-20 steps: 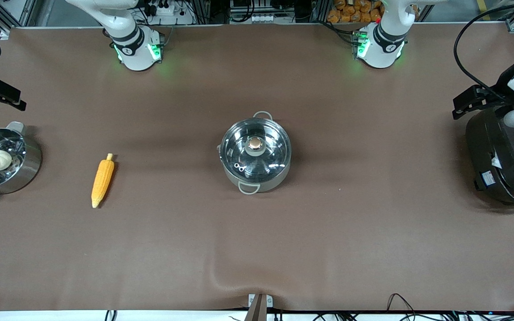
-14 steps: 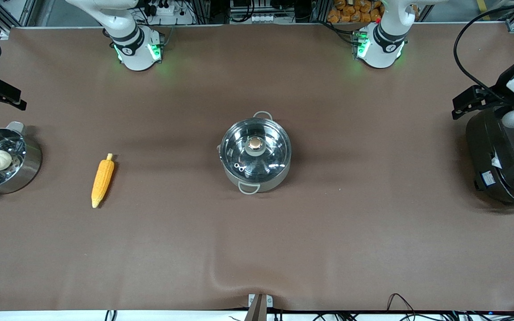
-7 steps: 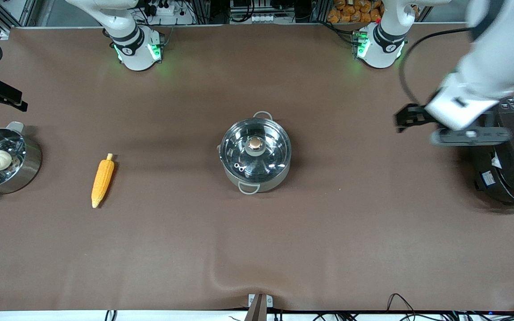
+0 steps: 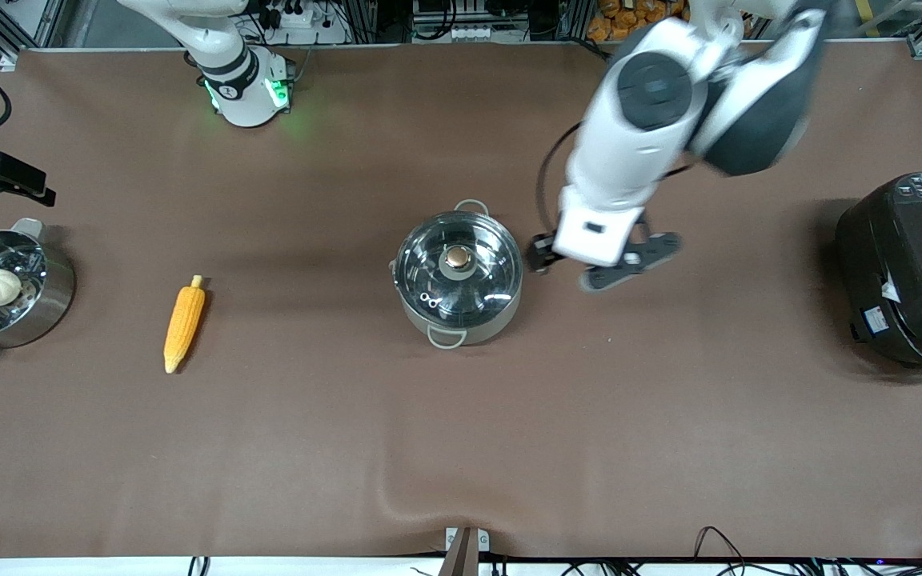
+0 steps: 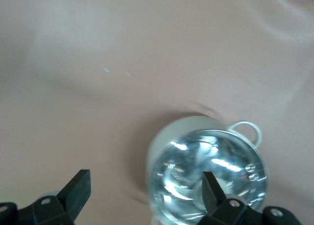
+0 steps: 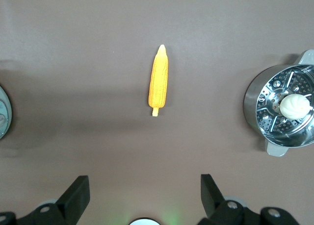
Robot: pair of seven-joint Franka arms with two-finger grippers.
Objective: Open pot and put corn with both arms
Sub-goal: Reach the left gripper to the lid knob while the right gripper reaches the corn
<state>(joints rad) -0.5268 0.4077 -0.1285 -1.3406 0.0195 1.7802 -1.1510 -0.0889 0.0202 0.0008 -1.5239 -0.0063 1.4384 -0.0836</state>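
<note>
On table [image 4: 669, 416]: two pots [image 4: 458, 276], one corn [image 4: 183, 324]

The front view looks steeply down from high across the brown-covered table [image 4: 461, 448], facing both arm bases, and takes in its whole length. The left wrist view looks down from close above the round steel pot with a glass lid [image 5: 211, 178] [image 4: 458, 276], somewhat blurred. The right wrist view looks down from higher up, sharing the tapered yellow-orange corn cob [image 6: 158, 80] [image 4: 183, 323] with the front view.
</note>
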